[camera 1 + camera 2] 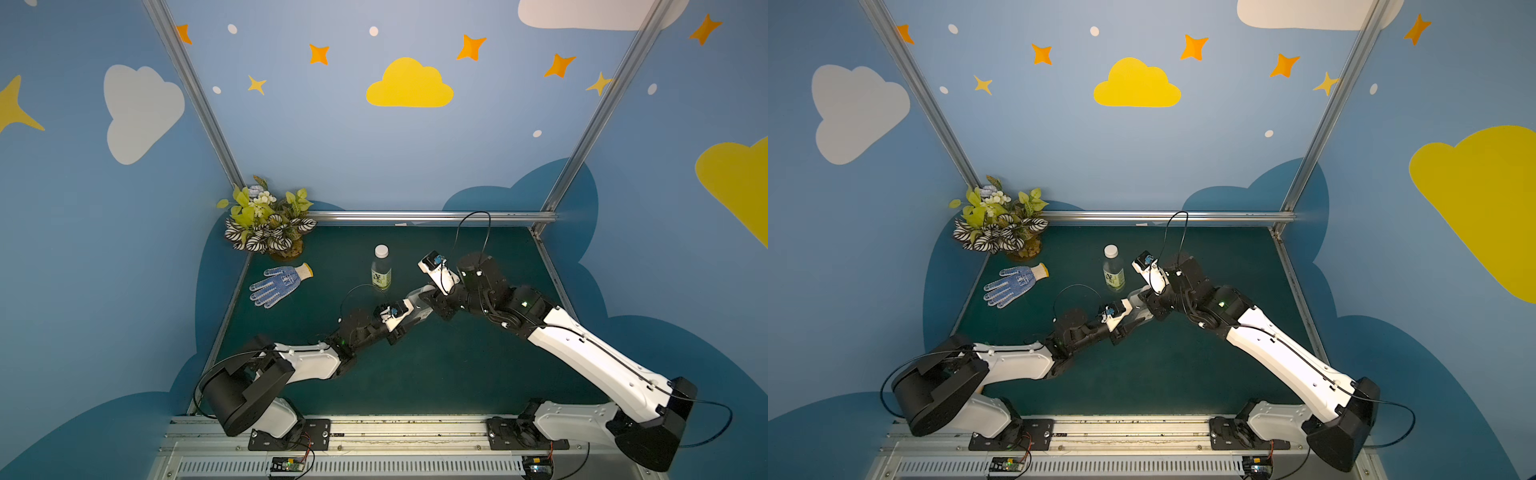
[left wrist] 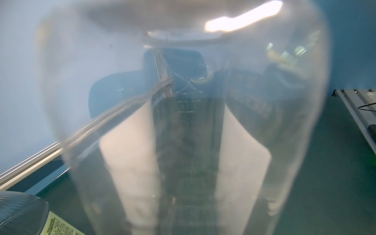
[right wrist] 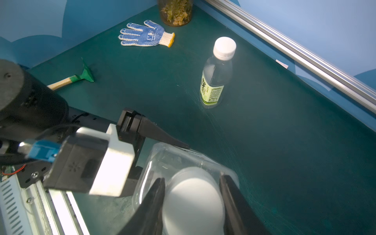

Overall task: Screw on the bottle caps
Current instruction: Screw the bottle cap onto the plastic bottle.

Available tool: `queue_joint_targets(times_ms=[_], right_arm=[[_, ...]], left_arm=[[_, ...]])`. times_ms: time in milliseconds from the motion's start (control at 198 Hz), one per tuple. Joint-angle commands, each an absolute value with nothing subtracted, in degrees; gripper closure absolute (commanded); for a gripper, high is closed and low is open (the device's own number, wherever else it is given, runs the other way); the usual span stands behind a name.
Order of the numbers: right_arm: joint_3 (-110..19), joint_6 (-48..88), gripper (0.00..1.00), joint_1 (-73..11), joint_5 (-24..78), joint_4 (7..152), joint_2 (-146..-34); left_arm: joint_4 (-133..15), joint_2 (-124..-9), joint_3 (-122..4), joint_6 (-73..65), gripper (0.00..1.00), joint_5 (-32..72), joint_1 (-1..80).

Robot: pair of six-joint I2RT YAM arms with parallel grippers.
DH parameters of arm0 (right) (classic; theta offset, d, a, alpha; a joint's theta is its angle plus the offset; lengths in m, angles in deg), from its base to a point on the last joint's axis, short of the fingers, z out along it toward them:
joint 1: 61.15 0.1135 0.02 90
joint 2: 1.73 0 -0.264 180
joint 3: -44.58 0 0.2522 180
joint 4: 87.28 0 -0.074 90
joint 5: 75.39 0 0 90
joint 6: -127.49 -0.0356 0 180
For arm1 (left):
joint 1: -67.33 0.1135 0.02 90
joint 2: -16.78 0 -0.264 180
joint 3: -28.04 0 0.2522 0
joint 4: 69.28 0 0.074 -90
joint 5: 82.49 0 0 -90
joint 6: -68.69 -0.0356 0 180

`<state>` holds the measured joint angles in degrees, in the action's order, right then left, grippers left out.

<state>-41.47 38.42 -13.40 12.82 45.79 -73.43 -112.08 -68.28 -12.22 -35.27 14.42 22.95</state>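
Right gripper (image 3: 192, 180) is seen clamped on the cap (image 3: 193, 205), which is seated on the squat bottle (image 3: 173, 158); this is shown only by the right wrist view. Left gripper (image 1: 417, 316) is closed on that bottle's body, whose blurred wall fills the left wrist view. The slim bottle (image 1: 381, 272) is stood capped near the desk's (image 1: 457, 365) back edge. A hoe (image 3: 71, 78) is caught by the right wrist view alone.

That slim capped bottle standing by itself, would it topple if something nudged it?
Probably, if nudged near its cap: the slim bottle stands tall on a narrow base. Once down, its round body would likely roll. The clear plastic looks smooth, so it may be slippery to grip.
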Motion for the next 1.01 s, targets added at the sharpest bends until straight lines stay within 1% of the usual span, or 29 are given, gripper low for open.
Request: queue_joint_targets(times_ms=[0, 167, 475, 651, 707, 793, 848, 929, 980, 1005], right_arm=[[-42.2, 28.9, 0.62, -13.6, 3.2, 44.6, -76.3], [-43.7, 23.6, 0.62, -13.5, 1.2, 43.6, -78.7], [-44.9, 14.3, 0.63, -13.5, 0.6, 44.0, -82.2], [-46.3, 13.2, 0.61, -13.7, 0.4, 43.9, -82.9], [-46.7, 13.8, 0.56, -14.0, 0.2, 43.6, -82.5], [-48.0, 15.6, 0.46, -15.1, 0.5, 42.3, -80.7], [-48.8, 17.5, 0.35, -16.3, 1.1, 41.6, -78.9], [-49.8, 21.8, 0.18, -19.5, 5.9, 41.3, -75.6], [-50.0, 24.8, 0.06, -22.6, 11.5, 41.5, -73.4], [-50.0, 26.8, 0.02, -24.2, 15.1, 41.6, -72.4]], left_arm=[[-119.3, -67.2, -13.3, -37.8, 0.8, 7.6, 21.7], [-119.9, -67.8, -13.2, -40.0, 0.81, 2.2, 20.3], [-122.8, -69.0, -12.7, -43.6, 0.82, -5.5, 18.3], [-124.0, -70.7, -12.5, -45.5, 0.82, -8.0, 17.1], [-124.2, -71.3, -12.3, -45.1, 0.81, -7.8, 17.3], [-124.1, -72.1, -11.9, -44.2, 0.81, -7.1, 17.3], [-123.8, -72.5, -11.7, -43.7, 0.81, -6.4, 17.3], [-123.5, -72.9, -11.2, -42.1, 0.81, -5.2, 17.4], [-123.3, -72.9, -10.8, -41.1, 0.81, -4.4, 17.8], [-123.3, -72.9, -10.5, -40.5, 0.8, -3.6, 18.1]])
